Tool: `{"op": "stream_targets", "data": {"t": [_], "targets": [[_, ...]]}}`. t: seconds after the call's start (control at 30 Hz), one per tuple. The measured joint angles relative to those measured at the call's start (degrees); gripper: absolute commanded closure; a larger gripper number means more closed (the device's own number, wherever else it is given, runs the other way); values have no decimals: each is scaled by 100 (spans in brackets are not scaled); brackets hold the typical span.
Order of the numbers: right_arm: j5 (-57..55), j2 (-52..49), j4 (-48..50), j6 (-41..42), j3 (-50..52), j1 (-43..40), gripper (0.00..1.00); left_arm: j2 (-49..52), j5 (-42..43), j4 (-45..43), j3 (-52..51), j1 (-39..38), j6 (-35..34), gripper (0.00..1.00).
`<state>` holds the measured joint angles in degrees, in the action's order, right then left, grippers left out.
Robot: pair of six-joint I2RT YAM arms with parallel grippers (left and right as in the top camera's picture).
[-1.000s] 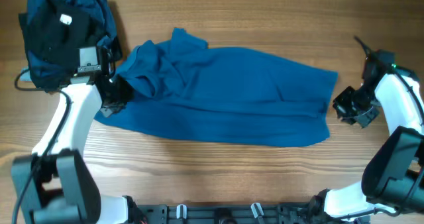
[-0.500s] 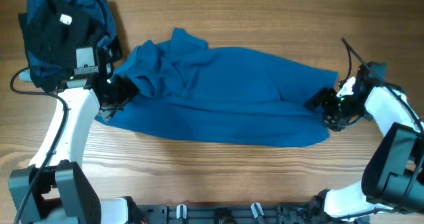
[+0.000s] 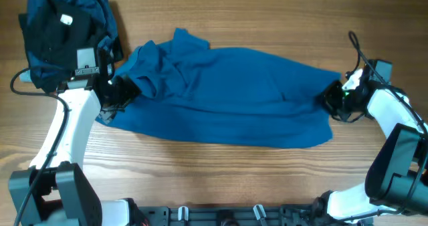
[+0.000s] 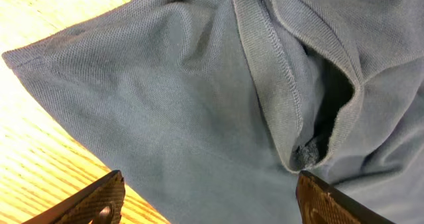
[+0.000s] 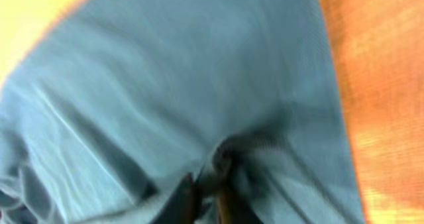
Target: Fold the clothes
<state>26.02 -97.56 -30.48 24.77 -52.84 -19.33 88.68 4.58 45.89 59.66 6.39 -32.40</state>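
Observation:
A blue shirt [image 3: 227,95] lies spread across the middle of the table, collar end bunched at the left. My left gripper [image 3: 120,92] hovers over that collar end, jaws wide open; in the left wrist view its fingertips [image 4: 99,201] straddle the shirt's cloth [image 4: 199,105] beside the open collar [image 4: 318,128]. My right gripper [image 3: 332,99] is at the shirt's right edge, slightly open and closing over the blue cloth [image 5: 228,158].
A heap of dark blue and black clothes [image 3: 63,32] lies at the table's back left corner, just behind my left arm. Bare wooden table [image 3: 221,179] runs along the front and the far right.
My left gripper opened, letting go of the collar end. My right gripper moved left onto the shirt's right edge, opened, then began to close over the cloth.

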Motion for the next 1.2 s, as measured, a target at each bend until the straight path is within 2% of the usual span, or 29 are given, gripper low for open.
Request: {"op": "stream_targets", "data": {"t": [0.07, 0.1, 0.13, 0.17, 0.23, 0.27, 0.43, 0.53, 0.63, 0.77, 0.83, 0.93, 1.03, 1.13, 1.2], "targets": [[9, 0, 446, 179, 17, 26, 95, 0, 2, 9, 0, 0, 2, 28], [15, -2, 898, 280, 31, 81, 96, 0, 20, 15, 0, 0, 2, 37], [20, -2, 1113, 348, 31, 120, 92, 0, 90, 20, 0, 0, 17, 38], [42, -2, 1322, 404, 37, 142, 76, 0, 205, 22, 0, 0, 55, 39], [48, -4, 1480, 503, 35, 146, 29, 0, 496, 66, 0, -28, 190, 40], [-20, -4, 1445, 525, 35, 146, 25, 0, 605, 109, 0, -144, 286, 41], [-988, -4, 638, 553, 31, 146, 21, 0, 737, -61, 0, -984, 400, 31], [-1392, -4, 284, 566, 31, 146, 18, 0, 656, -352, 0, -1318, 284, 21], [-1451, -2, 94, 538, -31, 146, 13, 0, 570, -870, 0, -1349, 210, 25], [-1401, 332, -328, 341, -544, 146, 4, 2, 802, -933, 87, -1349, 188, 26], [-1296, 496, -715, 131, -1130, 146, 0, 2, 970, -807, 472, -1349, 188, 26], [-1189, 535, -1255, -271, -2146, 146, 1, 22, 1060, -745, 1523, -1349, 188, 25], [-1099, 560, -1351, -463, -2717, 146, 1, 223, 1104, -811, 2546, -1349, 186, 23], [-964, 568, -1685, -588, -2736, 157, 1, 1209, 1145, -673, 3534, -1349, 190, 21], [-949, 551, -1886, -678, -2736, 192, 0, 2216, 1145, -455, 4315, -1349, 203, 21]]}}
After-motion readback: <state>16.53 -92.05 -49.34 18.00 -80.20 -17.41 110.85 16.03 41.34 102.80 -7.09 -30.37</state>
